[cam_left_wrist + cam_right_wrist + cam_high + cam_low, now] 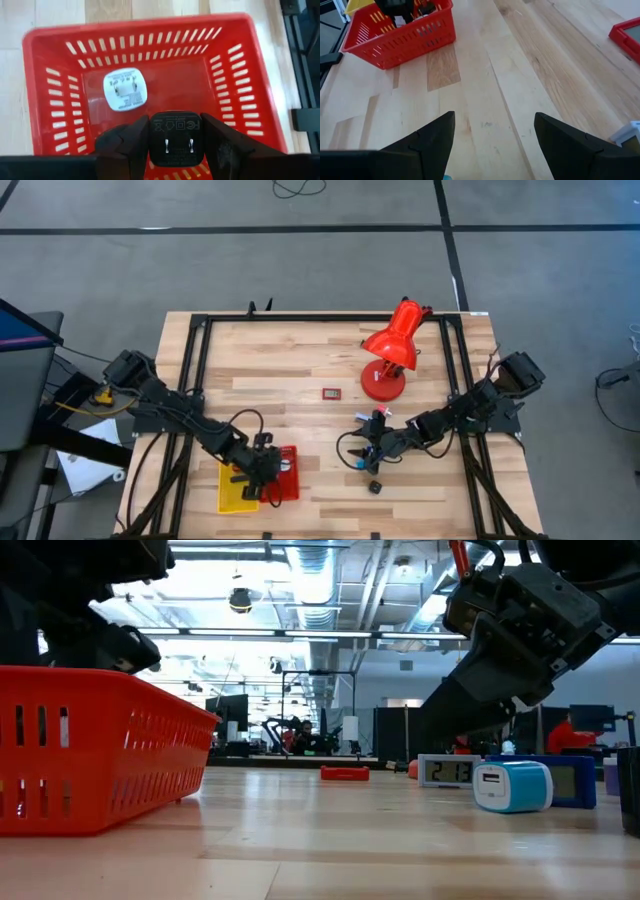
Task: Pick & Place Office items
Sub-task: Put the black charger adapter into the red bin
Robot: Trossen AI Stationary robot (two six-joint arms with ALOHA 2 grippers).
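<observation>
Over the red basket (150,45) my left claw (175,142) grips a black charger (175,137), prongs facing the camera. To finish well, I should lower a little, spread the fingers and let it land clear of the white charger (123,89) already inside. My right claw (494,132) hangs wide open and empty above bare surface (485,90). The low view shows a blue-and-white plug (512,786) and a small clock (450,770) waiting nearby; the wrist view alone reveals the basket's contents.
</observation>
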